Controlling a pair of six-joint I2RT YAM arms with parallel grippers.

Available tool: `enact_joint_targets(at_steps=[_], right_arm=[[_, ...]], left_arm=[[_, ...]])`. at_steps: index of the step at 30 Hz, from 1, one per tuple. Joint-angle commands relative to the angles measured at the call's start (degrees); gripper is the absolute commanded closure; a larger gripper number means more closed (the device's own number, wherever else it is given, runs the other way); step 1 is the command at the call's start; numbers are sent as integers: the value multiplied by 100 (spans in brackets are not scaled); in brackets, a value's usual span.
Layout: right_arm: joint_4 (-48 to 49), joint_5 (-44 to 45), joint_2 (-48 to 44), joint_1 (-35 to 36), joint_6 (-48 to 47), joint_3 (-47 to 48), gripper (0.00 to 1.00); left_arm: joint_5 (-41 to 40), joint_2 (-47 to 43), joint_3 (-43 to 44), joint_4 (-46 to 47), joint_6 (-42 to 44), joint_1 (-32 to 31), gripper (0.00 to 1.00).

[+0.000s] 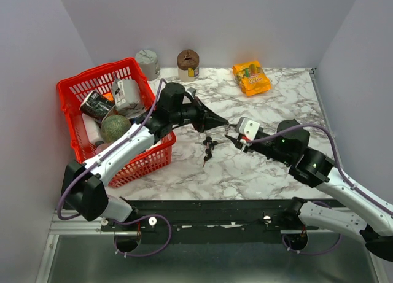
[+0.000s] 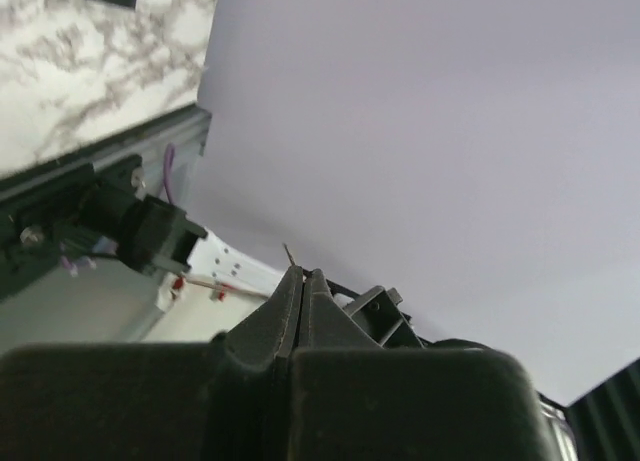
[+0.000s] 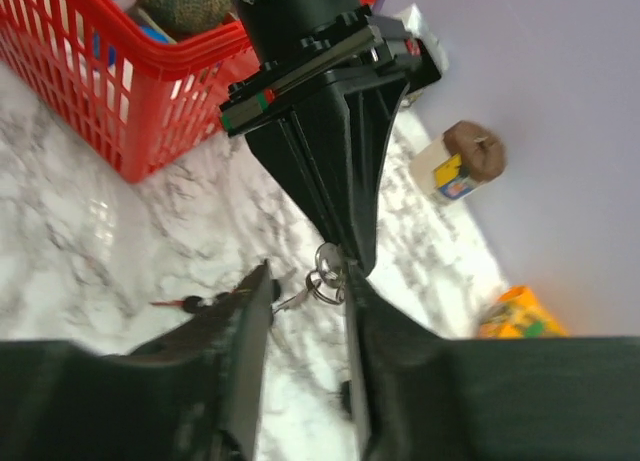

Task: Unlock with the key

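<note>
**Item 1: key ring [image 3: 326,274] with its bunch of keys [image 1: 209,146].** It sits just off the right-hand wall of the red basket [image 1: 142,162], over the marble table [image 1: 276,105]. The keys dangle under the ring. You cannot tell whether the lowest one touches the table.

**Item 2: left gripper [image 1: 222,123].** It reaches out past the basket's right rim. Its jaws are pressed flat together and pinch the ring at their very tip.

**Item 3: right gripper [image 1: 232,139].** It is on the side of the ring away from the basket, facing the left gripper. Its fingers [image 3: 245,341] stand partly apart, one on each side of the ring, and hold nothing.

**Item 4: lock.** It cannot be made out. A dark lump lies on the table below the ring, and you cannot tell whether that is the lock.

**Hazards:**
- The ring is thin and held only at the tip of the left gripper, so a nudge from the right fingers could twist it loose and drop the bunch beside the basket.
- If you close the right gripper now, you would probably catch the ring or the other gripper's tip rather than a key shaft.
- The dangling keys swing freely, so a quick move may spoil your aim or tangle them.
</note>
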Motion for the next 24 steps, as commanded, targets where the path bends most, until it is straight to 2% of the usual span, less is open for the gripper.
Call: enact_joint_targets(at_steps=[1, 3, 6, 7, 8, 10, 11, 13, 15, 16, 17, 18, 21, 24], right_arm=[[-17, 455, -94, 36, 1366, -53, 51], [9, 631, -146, 45, 1866, -97, 46], [35, 931, -260, -16, 2516, -203, 40], [35, 922, -313, -147, 2685, -220, 39], [35, 826, -348, -244, 2852, -255, 39], [79, 440, -401, -664, 3501, -273, 37], [97, -75, -419, -884, 3721, -273, 37], [254, -788, -436, -1655, 4503, -265, 37], [604, -1826, -366, -2141, 5440, -221, 37], [772, -2168, -305, -2518, 5768, -194, 38], [1331, -2937, -131, -2739, 6685, -142, 40], [1597, -3093, -77, -2785, 6946, -107, 41], [2398, -3664, 196, -2785, 7528, -1, 44], [2383, -4026, 416, -2776, 7503, 113, 49]], left_arm=[[-587, -46, 213, 118, 1369, 103, 100], [-693, -29, 415, -14, 1852, 164, 100], [-781, 15, 845, -330, 3021, 173, 100], [-825, 41, 976, -549, 3824, 156, 100], [-912, 42, 1265, -725, 4215, 138, 100], [-1001, -45, 1460, -972, 5050, 42, 100], [-1044, -107, 1548, -990, 5820, 7, 100], [-984, -378, 1427, -712, 6344, -108, 100], [-659, -608, 901, -141, 6208, -108, 100], [-589, -826, 716, 497, 6119, -99, 100], [-370, -994, 175, 1200, 5630, -117, 100], [-368, -1117, 39, 1703, 5478, -117, 100], [-429, -1224, -252, 2242, 5099, -143, 100], [-535, -1303, -533, 2847, 4679, -178, 100]])
